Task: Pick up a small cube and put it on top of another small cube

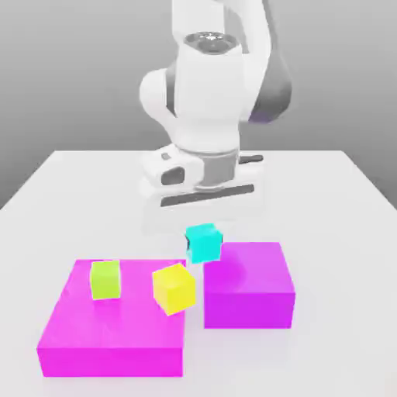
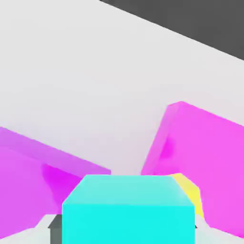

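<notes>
cyan cube [image 1: 204, 243]: smooth, matt, flat colour | magenta blocks [image 1: 112, 329]: smooth, faint sheen noted | yellow cube [image 1: 174, 288], lime-green cube [image 1: 105, 280]: smooth, matt | table [image 1: 70, 194]: plain white, softly reflective | arm shell [image 1: 205, 93]: glossy white plastic look

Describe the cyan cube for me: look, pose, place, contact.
The cyan cube is small, plain and smooth, one flat colour with no markings. It hangs under the claw, gripped and lifted clear of the table, roughly upright and slightly turned. In the exterior view it sits between the two magenta blocks, just behind the yellow cube. Only the claw touches it.
</notes>
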Available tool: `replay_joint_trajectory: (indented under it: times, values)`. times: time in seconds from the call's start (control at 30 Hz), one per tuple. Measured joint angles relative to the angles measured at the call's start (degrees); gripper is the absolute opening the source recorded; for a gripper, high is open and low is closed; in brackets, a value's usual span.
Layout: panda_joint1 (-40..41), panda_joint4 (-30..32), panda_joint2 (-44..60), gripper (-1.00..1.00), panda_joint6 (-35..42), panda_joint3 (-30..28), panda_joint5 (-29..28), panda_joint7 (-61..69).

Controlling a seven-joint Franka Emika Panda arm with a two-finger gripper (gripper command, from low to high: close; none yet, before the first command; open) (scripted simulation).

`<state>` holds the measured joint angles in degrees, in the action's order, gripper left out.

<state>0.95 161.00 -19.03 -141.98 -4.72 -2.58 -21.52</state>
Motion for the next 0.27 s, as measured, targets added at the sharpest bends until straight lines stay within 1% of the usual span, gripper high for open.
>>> replay_joint_trajectory:
  times: [0.13,0.17,0.27]
  values:
    - [0.22,1.61,6.95,-1.0,-8.53,-0.93,0.44,1.17]
    - [0.22,1.87,8.25,1.0,-10.1,-0.99,0.47,1.23]
    - [0.22,1.87,8.25,1.0,-10.1,-0.99,0.47,1.23]
